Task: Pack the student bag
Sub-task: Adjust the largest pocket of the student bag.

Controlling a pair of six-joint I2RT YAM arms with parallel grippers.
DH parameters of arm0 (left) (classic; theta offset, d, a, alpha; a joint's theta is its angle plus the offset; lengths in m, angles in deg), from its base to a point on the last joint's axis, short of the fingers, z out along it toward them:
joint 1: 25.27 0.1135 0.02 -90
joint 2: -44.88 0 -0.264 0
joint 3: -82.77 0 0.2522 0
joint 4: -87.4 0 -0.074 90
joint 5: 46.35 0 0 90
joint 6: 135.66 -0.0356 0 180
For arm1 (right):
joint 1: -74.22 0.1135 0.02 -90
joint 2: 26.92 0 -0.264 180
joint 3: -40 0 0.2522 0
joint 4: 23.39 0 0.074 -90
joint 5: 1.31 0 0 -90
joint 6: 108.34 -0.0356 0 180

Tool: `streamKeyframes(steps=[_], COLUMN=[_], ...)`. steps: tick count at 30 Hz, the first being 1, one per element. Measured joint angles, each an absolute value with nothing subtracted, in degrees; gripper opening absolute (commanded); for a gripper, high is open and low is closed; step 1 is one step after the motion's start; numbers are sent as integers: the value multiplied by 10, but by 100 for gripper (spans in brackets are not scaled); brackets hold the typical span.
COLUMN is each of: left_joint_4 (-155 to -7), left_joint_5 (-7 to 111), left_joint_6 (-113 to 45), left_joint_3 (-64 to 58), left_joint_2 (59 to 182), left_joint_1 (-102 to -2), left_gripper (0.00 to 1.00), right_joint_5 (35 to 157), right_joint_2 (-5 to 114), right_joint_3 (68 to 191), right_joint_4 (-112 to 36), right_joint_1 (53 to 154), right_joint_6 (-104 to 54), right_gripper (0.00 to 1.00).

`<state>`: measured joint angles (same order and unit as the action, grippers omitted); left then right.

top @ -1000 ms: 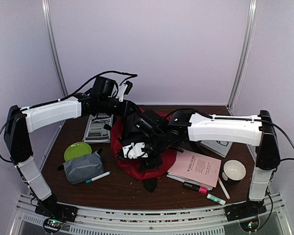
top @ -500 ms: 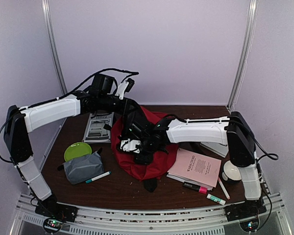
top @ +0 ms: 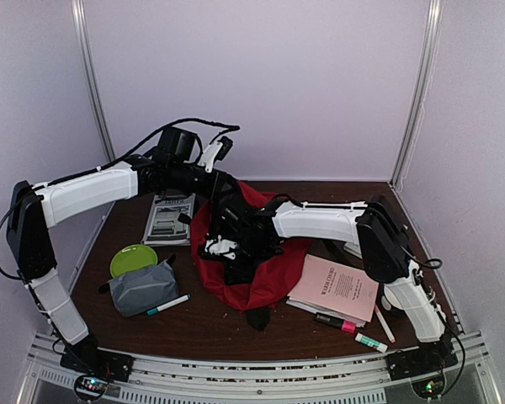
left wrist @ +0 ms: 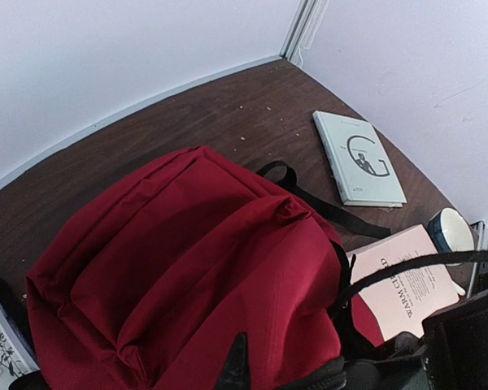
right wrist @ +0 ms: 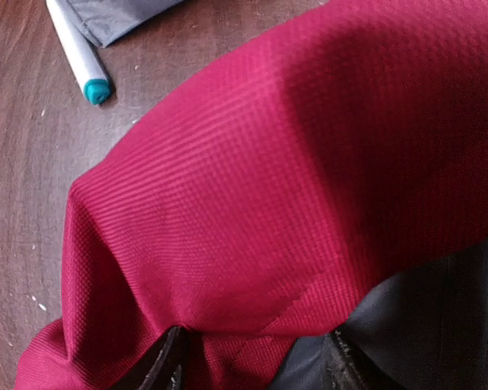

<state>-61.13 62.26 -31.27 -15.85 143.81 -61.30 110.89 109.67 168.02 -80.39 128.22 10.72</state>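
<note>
Packing has barely begun, going by the pictures. The student bag (top: 265,271) stands bunched at the centre of the table, and I see nothing inside it. The grey pouch (top: 143,286), green plate (top: 133,258), teal-tipped marker (top: 168,305), pink booklet (top: 335,288), pink highlighter (top: 337,322) and grey book (left wrist: 358,158) all lie on the wood around it. Both arms seem busy getting the bag open and upright, so every item is left to load.

The left gripper (left wrist: 236,367) is closed tight at the bottom of its own view, apparently on the bag's upper edge, holding it up. The right gripper (right wrist: 256,364) stands partly open, with a fold of red fabric and dark lining between its fingers. I cannot tell whether it pinches yet.

Compared with a second ago, the right arm has folded: its elbow has come in from the far right edge toward the centre, and its gripper has moved a little up and left. The bag's peak stands higher, and the white cup at lower right is now partly hidden behind that arm.
</note>
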Motion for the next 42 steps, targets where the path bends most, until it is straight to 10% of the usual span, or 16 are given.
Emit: streamKeyframes(steps=[7,32,42], left_joint_4=[-608,-629,-622], left_joint_5=[620,527,483], left_joint_6=[-319,-325,-342], left_joint_3=[-159,-120,-228], left_joint_2=[1438,1449,1486], left_joint_1=[-613,-613,-614], left_gripper=[0,0,0], right_joint_5=[1166,905,895], right_joint_2=[1096,859,830], right_joint_3=[1685,1494,1492], right_joint_4=[-827,-780,-802], right_joint_1=[1282,1471,1478], right_joint_6=[120,-5,-46], right_gripper=[0,0,15])
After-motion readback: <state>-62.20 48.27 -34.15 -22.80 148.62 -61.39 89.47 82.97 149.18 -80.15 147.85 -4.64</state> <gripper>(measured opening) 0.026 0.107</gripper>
